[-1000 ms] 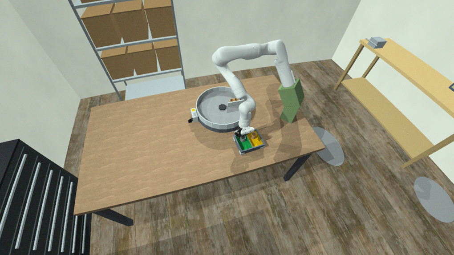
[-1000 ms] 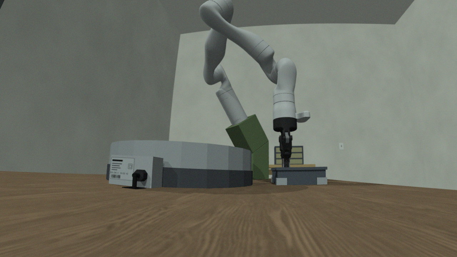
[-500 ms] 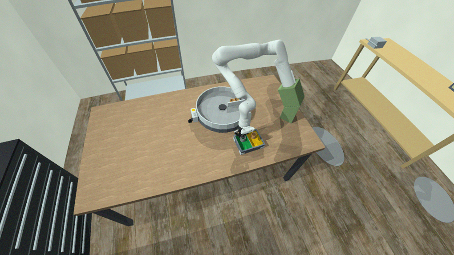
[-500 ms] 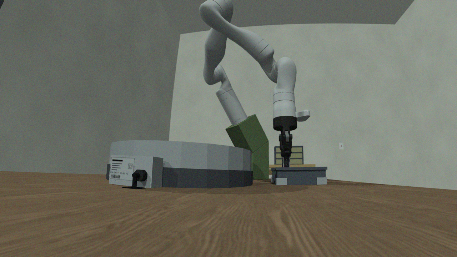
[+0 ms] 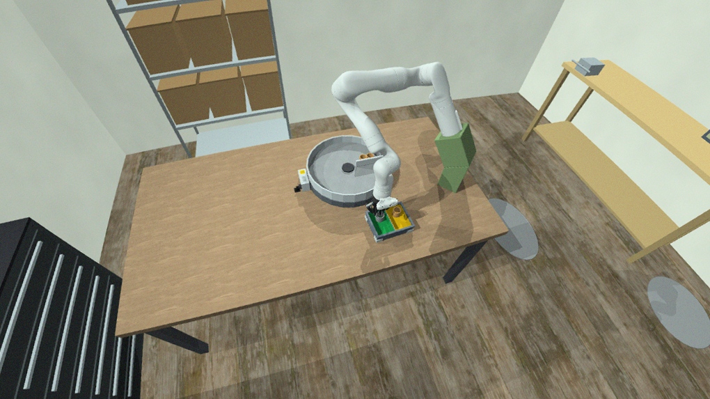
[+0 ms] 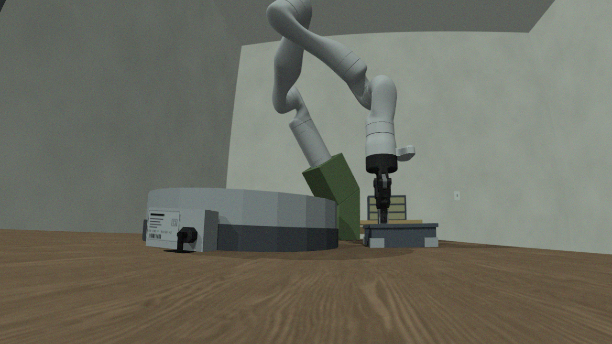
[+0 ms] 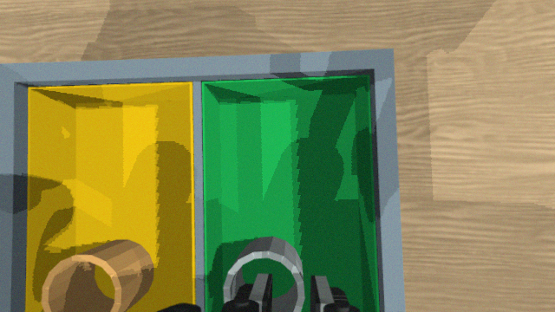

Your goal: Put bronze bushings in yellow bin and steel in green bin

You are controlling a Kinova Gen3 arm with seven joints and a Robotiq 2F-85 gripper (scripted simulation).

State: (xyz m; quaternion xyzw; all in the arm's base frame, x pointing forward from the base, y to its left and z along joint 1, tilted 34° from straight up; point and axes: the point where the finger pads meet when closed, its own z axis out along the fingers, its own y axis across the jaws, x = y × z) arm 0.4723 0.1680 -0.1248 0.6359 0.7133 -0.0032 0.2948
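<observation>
My gripper (image 5: 376, 210) (image 6: 383, 221) (image 7: 290, 295) points down over the green bin (image 5: 384, 228) (image 7: 243, 152). Its fingers stand a little apart, with nothing gripped. A grey steel bushing (image 5: 379, 218) (image 7: 277, 246) stands in that bin under the fingertips; in the wrist view the left finger overlaps its opening, and the right finger is outside its rim. A bronze bushing (image 5: 397, 211) (image 7: 139, 257) is in the yellow bin (image 5: 402, 224) (image 7: 100, 130). On the turntable (image 5: 328, 176) small bronze-coloured bushings (image 5: 363, 156) sit behind a light divider; the arm hides part of this area.
Both bins sit in one grey tray (image 6: 402, 237) (image 7: 225, 67), close beside the turntable's raised wall (image 6: 256, 207). A white box (image 5: 303, 175) (image 6: 209, 231) with a black plug is on the turntable's far side from the arm's green base (image 5: 454, 156) (image 6: 348, 213).
</observation>
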